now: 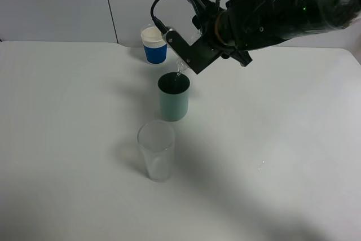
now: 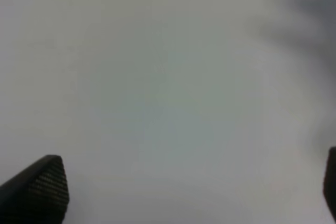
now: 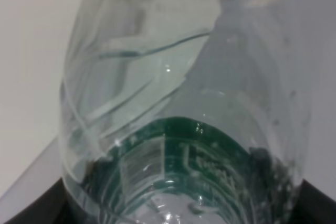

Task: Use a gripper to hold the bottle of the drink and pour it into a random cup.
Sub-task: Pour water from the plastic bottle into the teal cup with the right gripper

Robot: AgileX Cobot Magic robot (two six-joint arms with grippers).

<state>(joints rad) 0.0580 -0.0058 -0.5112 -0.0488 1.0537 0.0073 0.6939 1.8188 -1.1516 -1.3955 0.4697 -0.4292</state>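
Overhead, the right gripper (image 1: 190,55) is clamped on the tilted bottle (image 3: 184,103), whose mouth seems just above the teal cup (image 1: 174,97) at frame centre. Near it, a paper cup (image 1: 153,43) stands upper left and a glass tumbler (image 1: 156,150) below; bare table (image 1: 67,139) spreads left and right.
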